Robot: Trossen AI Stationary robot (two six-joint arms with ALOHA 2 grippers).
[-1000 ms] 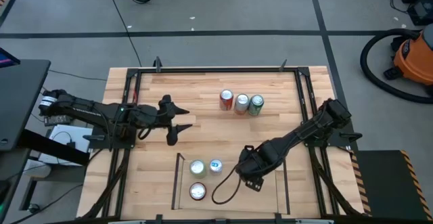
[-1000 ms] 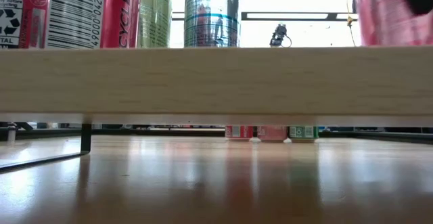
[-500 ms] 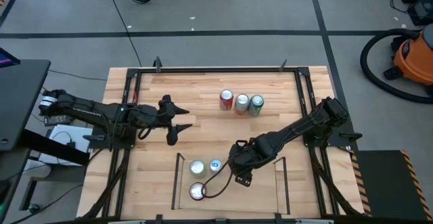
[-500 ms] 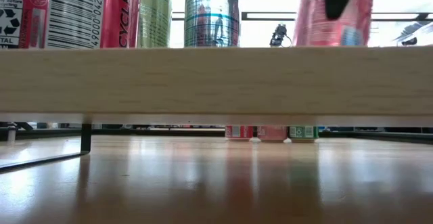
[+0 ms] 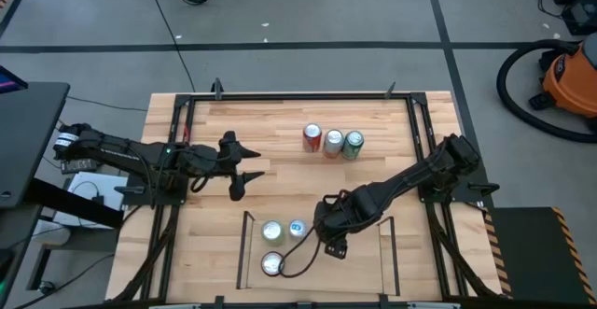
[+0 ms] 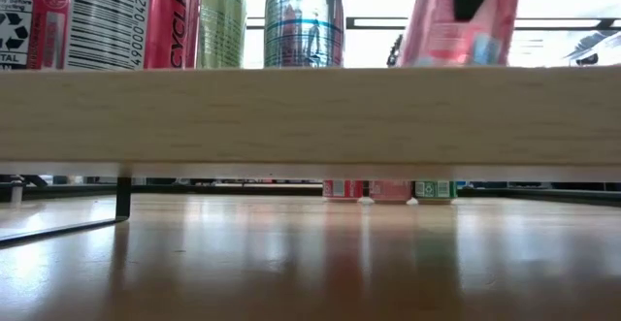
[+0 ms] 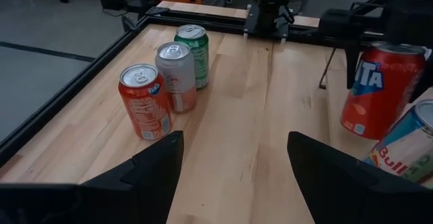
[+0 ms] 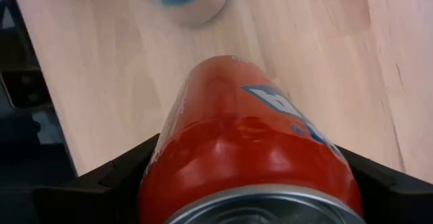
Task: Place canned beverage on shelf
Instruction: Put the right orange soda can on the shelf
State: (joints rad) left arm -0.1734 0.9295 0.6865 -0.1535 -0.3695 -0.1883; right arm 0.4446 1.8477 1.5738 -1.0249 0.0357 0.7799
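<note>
High view: right gripper (image 5: 328,237) over shelf (image 5: 385,253), beside three cans there; left gripper (image 5: 244,166) waits open, holds nothing.
Low view: red can (image 6: 458,25) tilted above shelf floor.
Right wrist view: fingers clamp red can. I level it first, lower slowly, then release.

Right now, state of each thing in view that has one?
Red can: tilted, held by the right pincer over the shelf.
Three cans on the shelf: upright.
Three cans on the table: upright, in a row.
Left pincer: open, empty, off the shelf.
</note>
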